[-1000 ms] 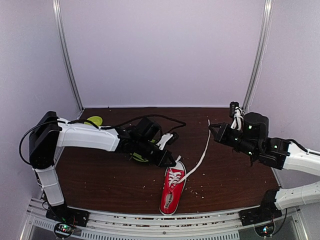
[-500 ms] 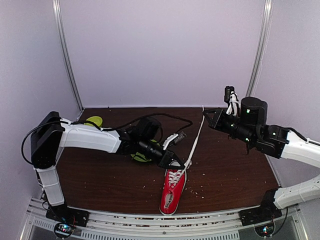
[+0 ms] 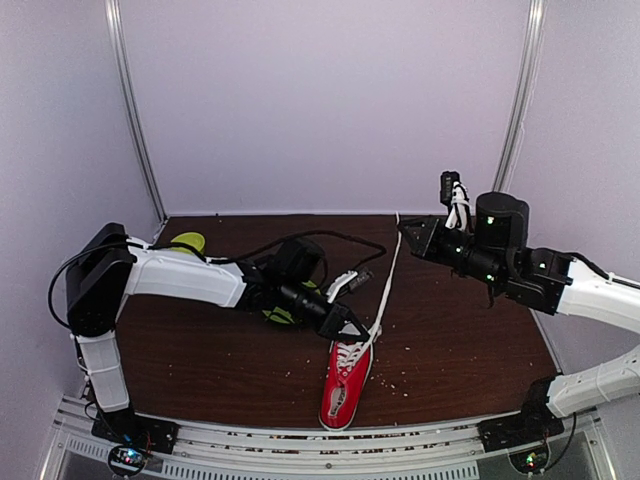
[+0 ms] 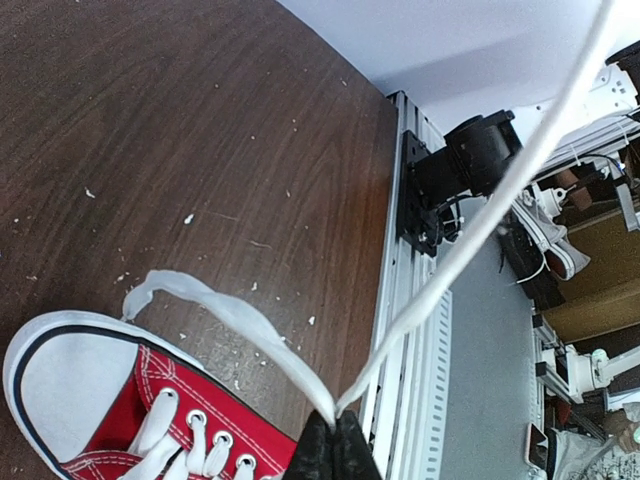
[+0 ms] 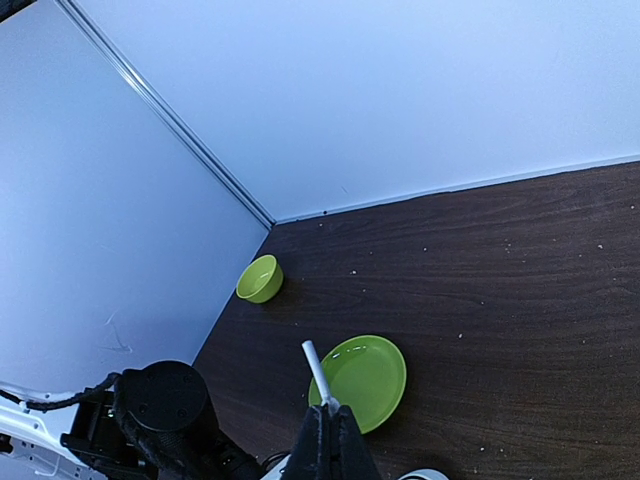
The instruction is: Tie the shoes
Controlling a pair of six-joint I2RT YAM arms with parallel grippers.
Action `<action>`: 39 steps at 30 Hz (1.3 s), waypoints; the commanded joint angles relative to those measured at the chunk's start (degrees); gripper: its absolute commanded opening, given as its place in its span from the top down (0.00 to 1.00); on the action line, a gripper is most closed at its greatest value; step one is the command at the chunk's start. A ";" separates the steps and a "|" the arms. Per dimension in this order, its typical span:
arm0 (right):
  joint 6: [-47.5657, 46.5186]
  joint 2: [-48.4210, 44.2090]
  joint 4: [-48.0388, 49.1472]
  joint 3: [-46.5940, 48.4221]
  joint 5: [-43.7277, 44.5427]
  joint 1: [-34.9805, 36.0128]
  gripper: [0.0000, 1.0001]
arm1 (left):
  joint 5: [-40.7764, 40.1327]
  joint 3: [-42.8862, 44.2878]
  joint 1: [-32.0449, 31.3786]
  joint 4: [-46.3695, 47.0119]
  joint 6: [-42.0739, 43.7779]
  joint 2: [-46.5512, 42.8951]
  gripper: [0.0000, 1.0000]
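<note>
The red sneaker (image 3: 343, 385) lies near the table's front edge with its toe cap toward the back. It also shows in the left wrist view (image 4: 130, 415). My left gripper (image 3: 352, 325) hovers just above the toe, shut on the white lace (image 4: 240, 325) where a slack loop and a taut strand meet at its tips (image 4: 335, 440). The taut strand (image 3: 386, 285) rises to my right gripper (image 3: 402, 230), held high at the back right. That gripper (image 5: 330, 415) is shut on the lace's end (image 5: 315, 368), which pokes out above its tips.
A green plate (image 5: 368, 380) lies on the brown table under my left arm, and a green bowl (image 5: 260, 278) stands in the back left corner (image 3: 187, 242). Pale walls enclose the table. White crumbs dot the wood.
My right gripper has risen and moved left toward the back, pulling the lace taut. My left gripper has moved right and down to the shoe's toe, gripping the lace.
</note>
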 commanded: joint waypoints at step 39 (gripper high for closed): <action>13.19 -9.32 -14.90 -10.85 14.82 0.47 1.00 | -17.98 -12.93 -0.26 11.05 5.91 -13.29 0.44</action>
